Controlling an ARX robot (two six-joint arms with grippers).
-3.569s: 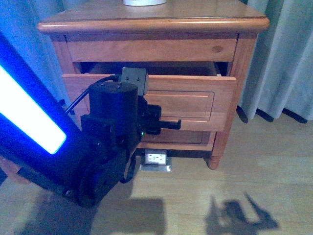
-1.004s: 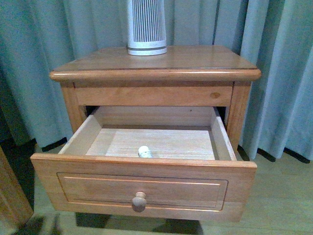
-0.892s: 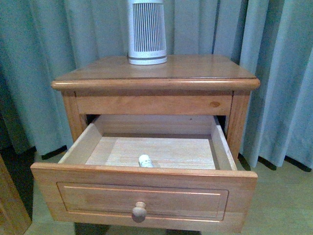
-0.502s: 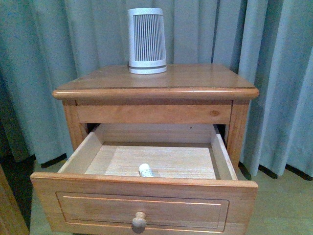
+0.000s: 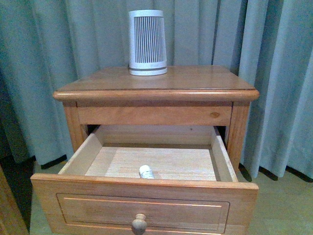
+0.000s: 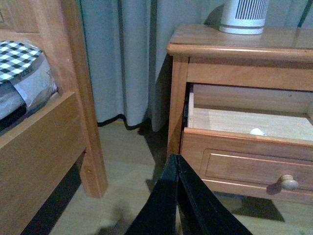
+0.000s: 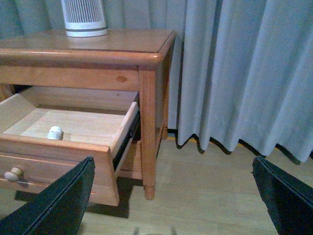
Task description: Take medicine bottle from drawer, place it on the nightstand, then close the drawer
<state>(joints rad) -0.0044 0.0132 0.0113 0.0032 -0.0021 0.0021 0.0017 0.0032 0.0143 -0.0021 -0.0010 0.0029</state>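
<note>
The nightstand (image 5: 156,93) stands ahead with its tall drawer (image 5: 146,203) pulled wide open. The small white medicine bottle (image 5: 145,171) lies on the pale drawer floor near the front panel. It also shows in the left wrist view (image 6: 257,131) and the right wrist view (image 7: 54,132). Neither arm shows in the front view. My left gripper (image 6: 177,159) is shut and empty, low over the floor to the left of the nightstand (image 6: 234,49). My right gripper (image 7: 173,193) is open and empty, over the floor to the right of the drawer (image 7: 63,147).
A white slatted tapered device (image 5: 147,43) stands at the back of the nightstand top. Grey-blue curtains (image 5: 274,73) hang behind. A wooden bed frame (image 6: 54,127) with checked bedding (image 6: 19,54) stands to the left. The floor is pale wood (image 7: 205,191).
The left arm that stood at the drawer front has left the front view and the drawer now stands wide open. The view has tilted upward, showing the whole white device.
</note>
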